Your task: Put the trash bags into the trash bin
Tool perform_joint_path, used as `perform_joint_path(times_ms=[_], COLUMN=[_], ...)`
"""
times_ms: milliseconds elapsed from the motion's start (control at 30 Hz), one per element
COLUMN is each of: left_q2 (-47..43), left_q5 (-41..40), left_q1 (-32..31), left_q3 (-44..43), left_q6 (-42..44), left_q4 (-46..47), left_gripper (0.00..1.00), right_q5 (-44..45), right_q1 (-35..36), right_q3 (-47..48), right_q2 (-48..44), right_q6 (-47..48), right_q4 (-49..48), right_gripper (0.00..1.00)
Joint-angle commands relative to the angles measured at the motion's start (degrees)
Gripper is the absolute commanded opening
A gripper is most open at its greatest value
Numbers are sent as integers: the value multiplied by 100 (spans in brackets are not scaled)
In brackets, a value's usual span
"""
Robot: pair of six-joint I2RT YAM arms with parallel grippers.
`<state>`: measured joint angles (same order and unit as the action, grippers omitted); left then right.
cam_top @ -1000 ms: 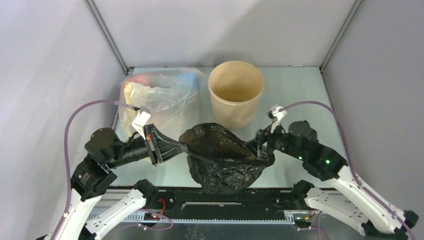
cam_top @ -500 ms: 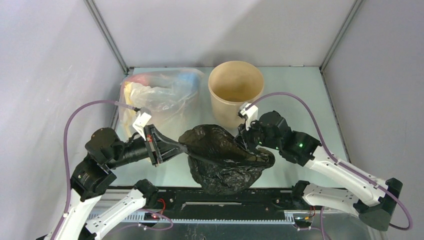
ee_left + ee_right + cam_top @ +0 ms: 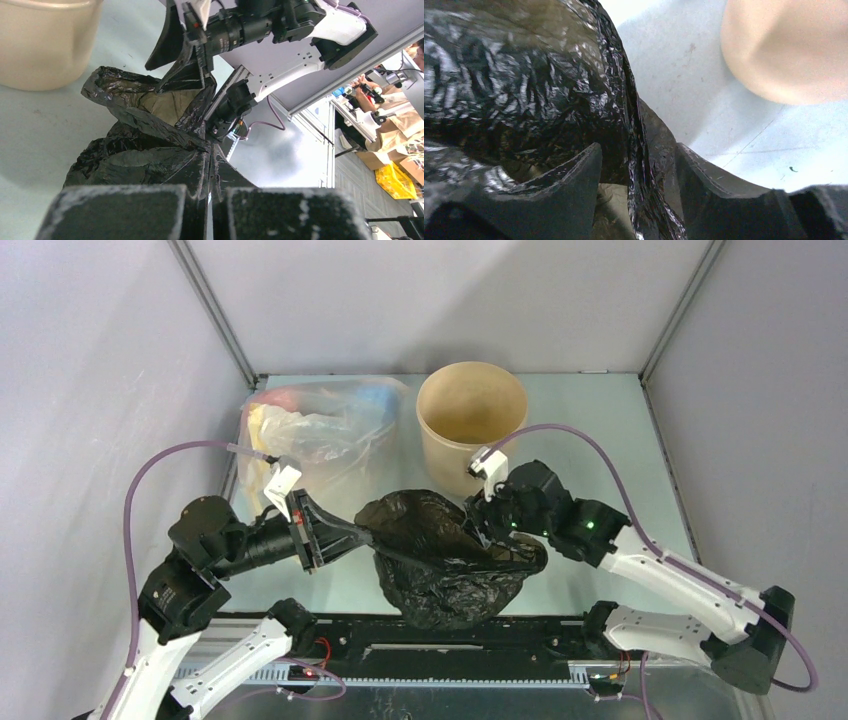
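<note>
The glossy black trash bag hangs crumpled from my left gripper over the table near the front edge, its mouth partly open. My left gripper is shut on the bag's left edge; in the left wrist view the fingers pinch black plastic. My right gripper is open over the bag's right rim. In the right wrist view a fold of the bag runs between the spread fingers. The tan trash bin stands upright and empty just behind the bag, and shows in both wrist views.
A translucent clear bag with yellow, red and blue tints lies at the back left beside the bin. Grey walls enclose the table on three sides. The arm bases and a black rail run along the front edge.
My right arm has shifted left along the bag's upper right rim, closer to the bin. The left gripper and the bag have barely moved.
</note>
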<state>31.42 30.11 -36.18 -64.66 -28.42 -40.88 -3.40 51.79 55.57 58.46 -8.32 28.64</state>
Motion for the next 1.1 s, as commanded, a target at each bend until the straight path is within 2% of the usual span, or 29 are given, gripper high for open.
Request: perform_joint_path(times_ms=[0, 33, 133, 200, 367, 533, 800, 933, 1067], left_q2=[-24, -30, -24, -9, 99, 376, 1469, 1962, 2658], left_q5=[-49, -53, -72, -109, -465, -822, -925, -1055, -1181], left_q1=[27, 25, 26, 25, 29, 24, 29, 29, 60], left_q3=[-206, -205, -196, -196, -363, -866, -2812, -3480, -4236], left_q6=[98, 99, 114, 127, 127, 46, 66, 72, 263], left_q4=[31, 28, 20, 10, 19, 261, 575, 1097, 1175], left_gripper=[0, 0, 0, 0, 0, 0, 0, 0, 0], right_q5=[-176, -193, -128, 1, 226, 327, 868, 1334, 1543], right_q1=[32, 33, 29, 2, -276, -669, -1151, -1396, -1808], right_q3=[190, 190, 186, 190, 452, 1110, 2859, 3446, 3789], right_q2=[309, 361, 363, 200, -451, -852, -669, -446, -145], right_q6=[99, 97, 64, 8, -124, -115, 208, 389, 421], right_q4=[124, 124, 55, -26, -150, -245, -197, -563, -1032], right_gripper=[55, 50, 15, 0, 0, 0, 0, 0, 0])
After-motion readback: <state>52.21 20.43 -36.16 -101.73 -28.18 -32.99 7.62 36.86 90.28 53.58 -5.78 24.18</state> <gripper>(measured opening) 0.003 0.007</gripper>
